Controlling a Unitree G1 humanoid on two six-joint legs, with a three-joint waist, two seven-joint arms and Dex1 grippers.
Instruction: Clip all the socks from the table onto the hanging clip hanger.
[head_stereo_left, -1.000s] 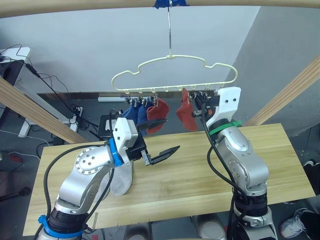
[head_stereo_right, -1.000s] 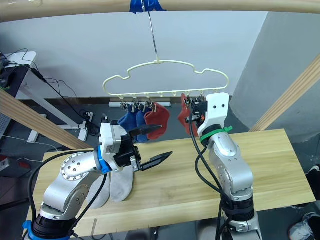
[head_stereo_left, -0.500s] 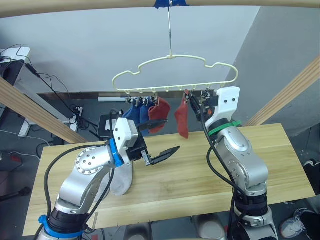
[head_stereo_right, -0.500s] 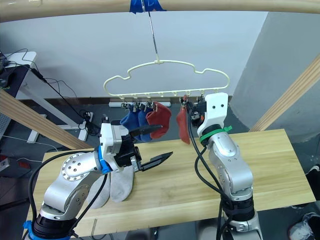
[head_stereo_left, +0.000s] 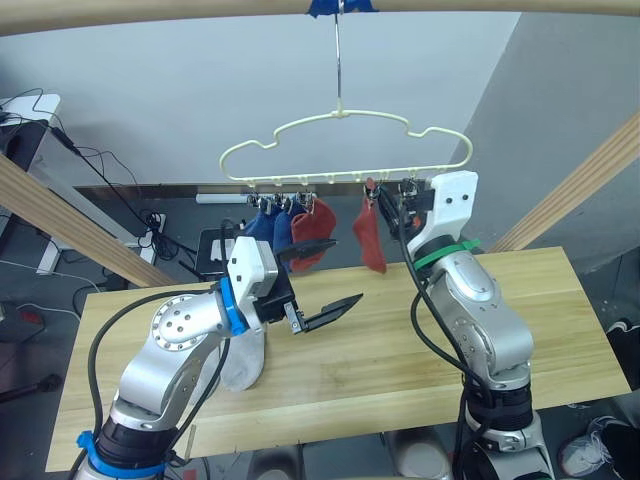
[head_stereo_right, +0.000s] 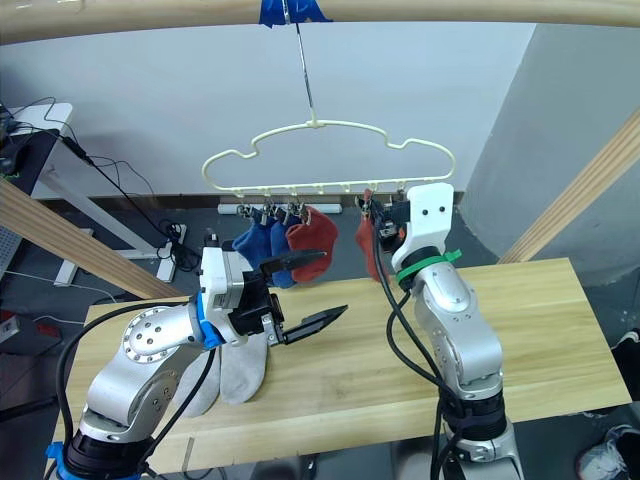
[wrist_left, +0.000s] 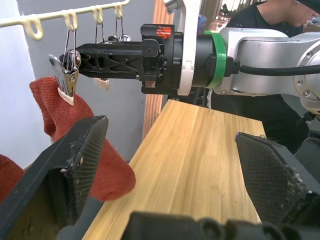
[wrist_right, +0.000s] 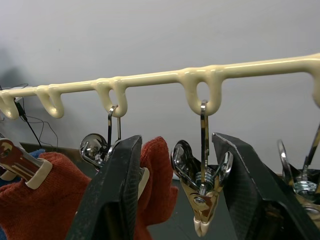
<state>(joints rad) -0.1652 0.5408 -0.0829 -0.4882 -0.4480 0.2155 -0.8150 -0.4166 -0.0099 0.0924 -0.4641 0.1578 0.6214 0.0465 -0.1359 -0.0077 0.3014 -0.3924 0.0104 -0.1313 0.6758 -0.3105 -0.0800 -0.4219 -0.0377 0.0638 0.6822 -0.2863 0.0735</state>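
Observation:
The cream clip hanger hangs from a hook above the table's far edge. Two blue socks and a rust red sock hang together from its left clips. A second red sock hangs alone further right. Two light grey socks lie on the table's left part, under my left arm. My left gripper hovers open and empty below the hung socks. My right gripper is raised at the clip row, open, with a bare metal clip between its fingers.
A thick wooden beam carries the hanger's hook; slanted wooden beams flank the table. Cables and a power strip lie on the floor behind. A person shows beyond my right arm in the left wrist view.
The second red sock, bunched at my right gripper a second ago, now hangs full length from its clip. The right gripper has let go of it. The hanger swung slightly left.

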